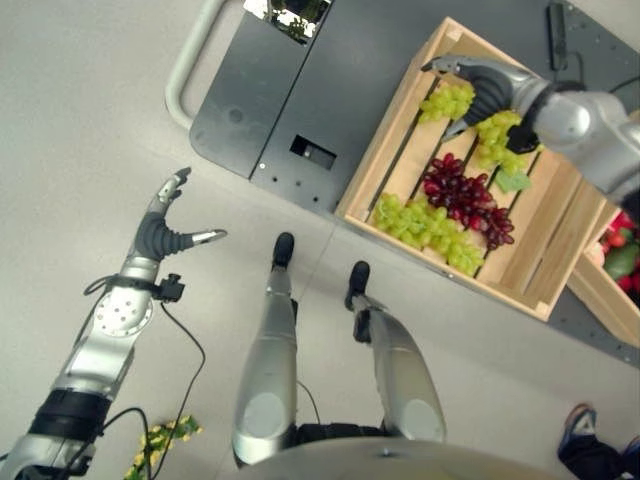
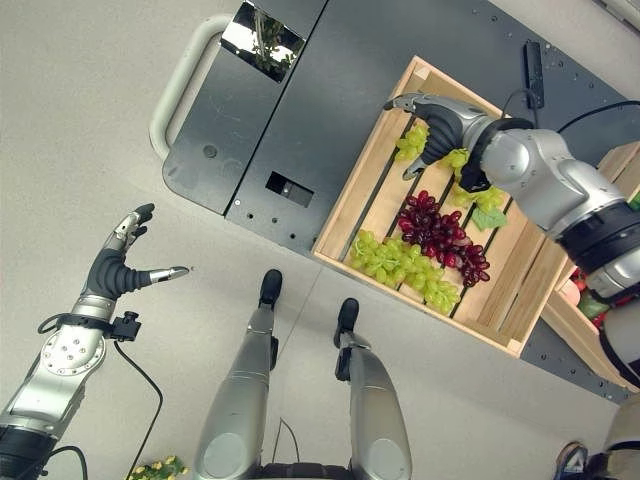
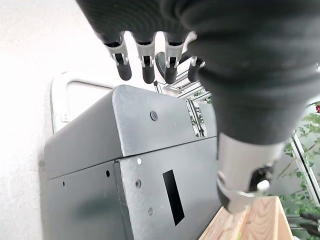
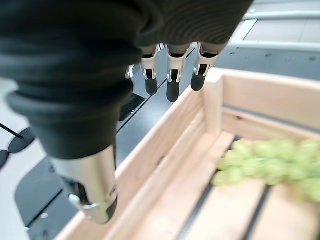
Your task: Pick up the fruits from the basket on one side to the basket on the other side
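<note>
Left robot hand (image 1: pixel 165 232) over bare floor (image 1: pixel 80 120), well left of wooden crate (image 1: pixel 395 135), fingers spread apart, holding nothing. Crate sits on dark grey platform (image 1: pixel 300 90). Inside crate, nearest: long green grape bunch (image 1: pixel 425 228); behind it, red grape bunch (image 1: pixel 467 198); farther back, one more green grape bunch (image 1: pixel 448 102). Right robot hand (image 1: pixel 480 82) above crate's far corner, over that bunch, fingers straight and apart, gripping nothing. Second crate (image 1: pixel 605 290) at right with red fruit (image 1: pixel 622 235).

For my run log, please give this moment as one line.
right hand: open, over green grapes | wooden crate: holds grapes | left hand: open, idle
</note>
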Controlling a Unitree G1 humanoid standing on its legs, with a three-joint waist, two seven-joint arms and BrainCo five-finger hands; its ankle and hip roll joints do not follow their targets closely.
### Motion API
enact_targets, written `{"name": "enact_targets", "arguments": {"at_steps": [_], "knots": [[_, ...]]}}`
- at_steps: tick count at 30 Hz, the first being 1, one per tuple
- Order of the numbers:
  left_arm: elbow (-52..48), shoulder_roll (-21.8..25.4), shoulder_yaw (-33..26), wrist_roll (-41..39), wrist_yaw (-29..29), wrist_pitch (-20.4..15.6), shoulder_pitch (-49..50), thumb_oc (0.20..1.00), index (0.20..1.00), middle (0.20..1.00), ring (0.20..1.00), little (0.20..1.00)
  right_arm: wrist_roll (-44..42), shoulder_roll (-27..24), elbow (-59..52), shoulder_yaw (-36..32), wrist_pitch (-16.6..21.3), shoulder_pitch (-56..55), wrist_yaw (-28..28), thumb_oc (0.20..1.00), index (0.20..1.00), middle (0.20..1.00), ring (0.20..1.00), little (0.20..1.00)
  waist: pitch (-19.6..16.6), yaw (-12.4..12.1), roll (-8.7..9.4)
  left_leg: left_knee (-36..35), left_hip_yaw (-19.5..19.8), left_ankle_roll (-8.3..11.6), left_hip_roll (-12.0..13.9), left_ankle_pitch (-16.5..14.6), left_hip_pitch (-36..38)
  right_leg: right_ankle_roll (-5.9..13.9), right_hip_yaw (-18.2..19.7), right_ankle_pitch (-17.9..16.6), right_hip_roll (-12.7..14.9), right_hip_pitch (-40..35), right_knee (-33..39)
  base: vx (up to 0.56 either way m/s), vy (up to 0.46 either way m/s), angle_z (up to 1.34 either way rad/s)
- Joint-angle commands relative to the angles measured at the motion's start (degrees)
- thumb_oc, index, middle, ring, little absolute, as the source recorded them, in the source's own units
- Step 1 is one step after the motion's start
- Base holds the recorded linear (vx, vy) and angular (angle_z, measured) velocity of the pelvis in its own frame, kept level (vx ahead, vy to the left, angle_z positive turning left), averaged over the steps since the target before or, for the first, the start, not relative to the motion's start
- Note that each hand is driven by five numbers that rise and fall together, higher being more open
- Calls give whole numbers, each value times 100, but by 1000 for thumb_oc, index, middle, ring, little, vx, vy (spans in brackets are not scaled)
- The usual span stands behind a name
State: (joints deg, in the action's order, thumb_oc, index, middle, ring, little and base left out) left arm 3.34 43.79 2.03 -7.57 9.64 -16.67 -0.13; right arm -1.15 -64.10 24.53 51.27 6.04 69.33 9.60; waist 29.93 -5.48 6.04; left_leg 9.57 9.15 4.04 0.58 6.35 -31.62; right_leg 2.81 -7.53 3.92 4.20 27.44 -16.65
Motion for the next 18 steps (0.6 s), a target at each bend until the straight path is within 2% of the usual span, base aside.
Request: {"name": "enact_targets", "arguments": {"at_steps": [1,8,18], "knots": [[-430,114,-413,67,13,-197,308,1000,1000,1000,1000,1000,-143,-298,388,174,9,237,157,1000,1000,1000,1000,1000,-14,161,191,481,-213,-150,-215,-517,133,270,112,-583,3,-26,292,0,0,0],[-401,114,-377,99,51,-162,335,1000,1000,1000,1000,1000,-72,-65,674,342,-37,184,260,1000,1000,1000,1000,1000,-14,161,169,444,-254,-151,-202,-485,46,266,151,-612,-23,70,338,0,4,-4],[-340,47,-370,202,106,-114,341,1000,1000,1000,1000,1000,122,82,665,-44,-76,-390,218,1000,1000,1000,1000,1000,-14,229,134,459,-295,-172,-209,-493,-101,272,165,-616,-36,222,323,1,1,-1]]}}
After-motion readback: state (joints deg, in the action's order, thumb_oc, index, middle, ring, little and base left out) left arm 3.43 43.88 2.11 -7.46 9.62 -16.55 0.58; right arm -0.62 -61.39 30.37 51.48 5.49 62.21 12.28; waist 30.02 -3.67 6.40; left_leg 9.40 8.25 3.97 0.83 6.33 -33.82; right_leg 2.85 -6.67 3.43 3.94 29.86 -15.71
